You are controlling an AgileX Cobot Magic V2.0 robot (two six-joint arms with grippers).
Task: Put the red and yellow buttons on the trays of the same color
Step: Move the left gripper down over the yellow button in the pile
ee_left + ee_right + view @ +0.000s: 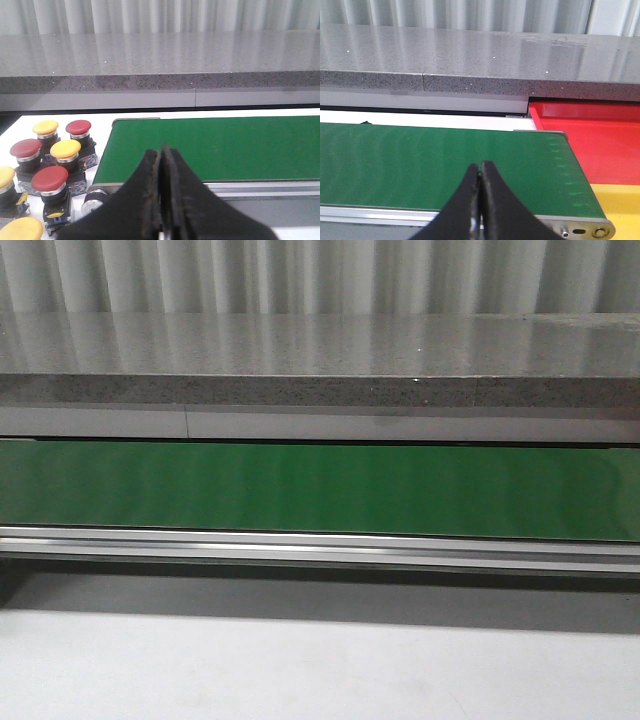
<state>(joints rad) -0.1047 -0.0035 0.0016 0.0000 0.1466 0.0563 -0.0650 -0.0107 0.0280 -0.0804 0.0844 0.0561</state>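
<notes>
Several red and yellow push buttons stand in a cluster on the white table beside the belt's end in the left wrist view, among them a red button [49, 178] and a yellow button [65, 148]. My left gripper [161, 150] is shut and empty, hovering at the belt's near edge. A red tray [592, 137] and a yellow tray [620, 205] lie past the other end of the belt in the right wrist view. There my right gripper [479, 166] is also shut, with nothing held, over the belt. Neither gripper shows in the front view.
A green conveyor belt [320, 490] runs across the table with a metal rail [320, 545] along its near side. A grey speckled counter [320, 365] stands behind it. The belt roller [93, 202] sits close to the buttons.
</notes>
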